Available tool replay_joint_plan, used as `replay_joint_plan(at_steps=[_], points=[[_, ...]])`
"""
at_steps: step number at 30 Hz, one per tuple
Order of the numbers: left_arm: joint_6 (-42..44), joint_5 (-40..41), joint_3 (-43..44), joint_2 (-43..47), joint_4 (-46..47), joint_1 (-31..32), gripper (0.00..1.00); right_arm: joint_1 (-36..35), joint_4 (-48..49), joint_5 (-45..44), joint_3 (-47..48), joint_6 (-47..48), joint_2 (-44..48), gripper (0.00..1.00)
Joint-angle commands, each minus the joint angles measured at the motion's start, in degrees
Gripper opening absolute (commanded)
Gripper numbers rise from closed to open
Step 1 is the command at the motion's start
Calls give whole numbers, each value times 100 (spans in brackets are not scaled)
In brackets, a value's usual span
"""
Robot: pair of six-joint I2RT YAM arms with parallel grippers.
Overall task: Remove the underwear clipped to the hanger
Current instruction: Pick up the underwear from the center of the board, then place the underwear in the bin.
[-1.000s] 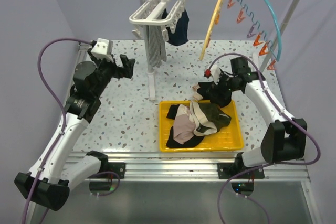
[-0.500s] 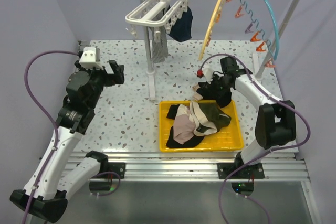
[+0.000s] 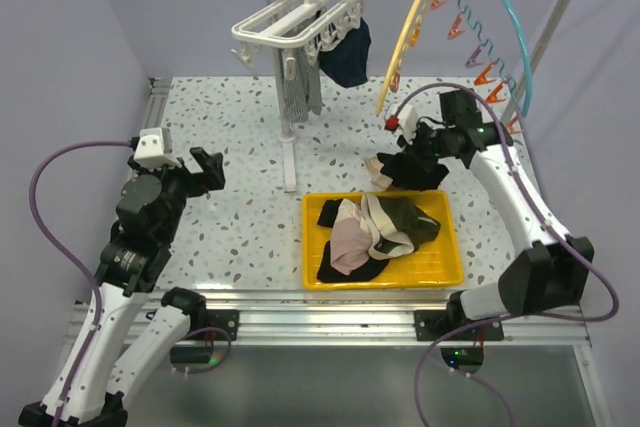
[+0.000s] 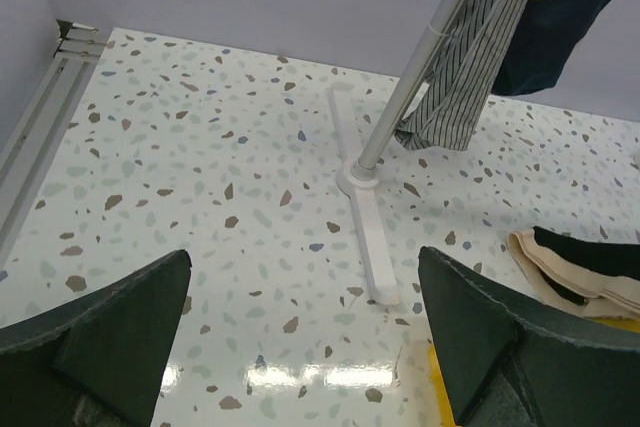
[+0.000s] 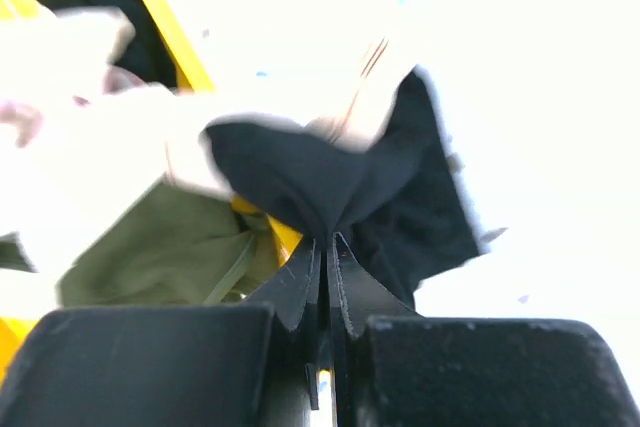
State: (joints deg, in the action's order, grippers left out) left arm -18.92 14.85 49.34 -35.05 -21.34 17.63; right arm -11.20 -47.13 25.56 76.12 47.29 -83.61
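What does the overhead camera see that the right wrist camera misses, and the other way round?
Overhead only: the white hanger, with striped underwear and navy underwear clipped on, and the open left gripper. Right wrist only: the right gripper seen pinched shut on black underwear. Both: the yellow tray and the olive underwear in it.

You have striped grey underwear [image 3: 300,92] and a navy pair [image 3: 346,57] hanging clipped to the hanger [image 3: 300,9]. A black pair [image 3: 410,172] is bunched beside the heaped others [image 3: 372,232].

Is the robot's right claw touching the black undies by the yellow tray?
Touching. The right wrist view shows it: the right gripper has its jaws shut on a pinched fold of the black underwear.
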Motion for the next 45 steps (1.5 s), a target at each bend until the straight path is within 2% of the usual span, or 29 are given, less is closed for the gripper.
replay_joint_plan(at_steps=[1,12,20,25,33,40,45], points=[[-244,211,-231,331,-159,-49,100,4,-498,695,570,88,810,0],[-341,510,-390,859,-300,-49,100,4,-762,1671,1124,-650,2436,0],[-297,440,-373,859,-178,-49,100,4,-612,2005,1134,-1362,2850,0],[-271,168,-364,947,33,-49,100,4,-499,1865,126,-1380,3052,0],[-314,-70,-329,1105,201,-49,100,-198,-455,1663,-1642,-766,2974,2],[-516,-298,-364,1211,227,-49,100,-716,501,620,-3109,-668,2702,6],[-692,-580,-329,1272,420,-49,100,-1023,1215,-200,-3603,-642,2008,9]])
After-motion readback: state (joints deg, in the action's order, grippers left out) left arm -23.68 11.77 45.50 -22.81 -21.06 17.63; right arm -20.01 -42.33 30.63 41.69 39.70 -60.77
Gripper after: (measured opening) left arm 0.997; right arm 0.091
